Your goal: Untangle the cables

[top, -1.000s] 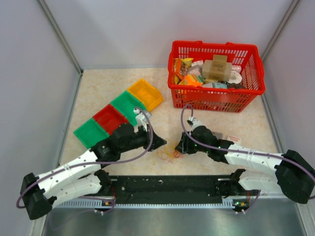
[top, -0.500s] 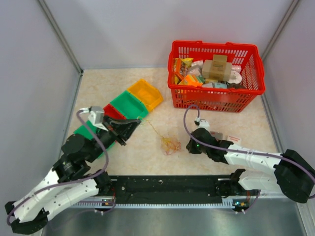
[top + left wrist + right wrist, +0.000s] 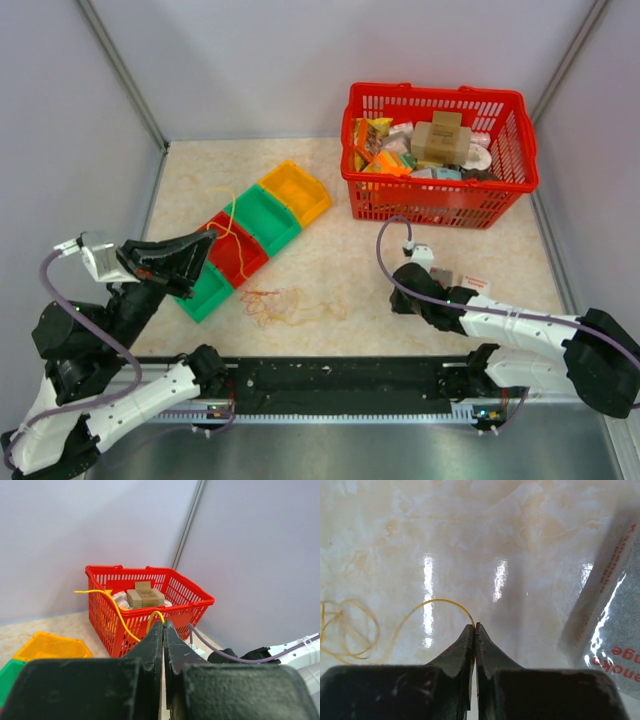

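The cables (image 3: 276, 304) lie as a loose spread of thin orange, yellow and reddish loops on the table, just in front of the colour bins. My left gripper (image 3: 207, 240) is raised above the bins and shut on a yellow cable (image 3: 119, 614), which arcs out from the fingertips (image 3: 163, 623); in the top view that strand (image 3: 233, 215) rises over the red bin and drops toward the tangle. My right gripper (image 3: 394, 301) is low over the table, right of the tangle, shut on a thin yellow strand (image 3: 418, 608) that curves left toward more loops (image 3: 347, 630).
A red basket (image 3: 440, 207) full of packets and boxes stands at the back right. A row of bins runs diagonally: orange (image 3: 297, 190), green (image 3: 262, 215), red (image 3: 228, 250), green (image 3: 205, 287). A white packet with red print (image 3: 472, 285) lies by my right gripper.
My left arm has lifted and swung back left with the yellow cable, dragging the tangle leftward and spreading it. My right gripper closed on a strand and shifted slightly right.
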`<action>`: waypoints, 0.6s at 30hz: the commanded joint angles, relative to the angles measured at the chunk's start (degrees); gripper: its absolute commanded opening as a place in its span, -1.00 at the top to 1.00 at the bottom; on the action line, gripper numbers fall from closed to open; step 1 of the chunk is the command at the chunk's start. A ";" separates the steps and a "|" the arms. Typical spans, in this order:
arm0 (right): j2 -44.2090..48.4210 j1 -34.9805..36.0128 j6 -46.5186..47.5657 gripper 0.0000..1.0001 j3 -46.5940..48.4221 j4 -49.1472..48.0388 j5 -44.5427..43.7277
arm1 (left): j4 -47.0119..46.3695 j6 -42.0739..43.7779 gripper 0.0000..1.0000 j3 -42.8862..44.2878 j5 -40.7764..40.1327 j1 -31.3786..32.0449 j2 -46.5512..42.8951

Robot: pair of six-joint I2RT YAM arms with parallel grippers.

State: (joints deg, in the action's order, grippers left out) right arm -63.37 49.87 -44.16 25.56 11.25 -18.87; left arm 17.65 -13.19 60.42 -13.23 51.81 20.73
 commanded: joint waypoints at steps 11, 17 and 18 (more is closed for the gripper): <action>3.51 3.38 11.02 0.03 4.67 -1.83 12.53 | -4.73 -4.29 1.00 -0.04 2.77 0.13 4.05; 0.81 14.80 18.04 -0.35 13.71 -3.76 8.41 | -5.87 -6.85 1.00 -2.68 1.98 0.13 6.78; -0.68 16.65 19.36 -0.39 14.77 -6.56 9.37 | -6.05 -6.76 1.00 -2.68 1.72 0.13 6.78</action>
State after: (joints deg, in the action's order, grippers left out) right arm -61.21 60.49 -32.08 32.93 12.75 -10.48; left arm 14.17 -18.04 58.57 -12.12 51.79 26.22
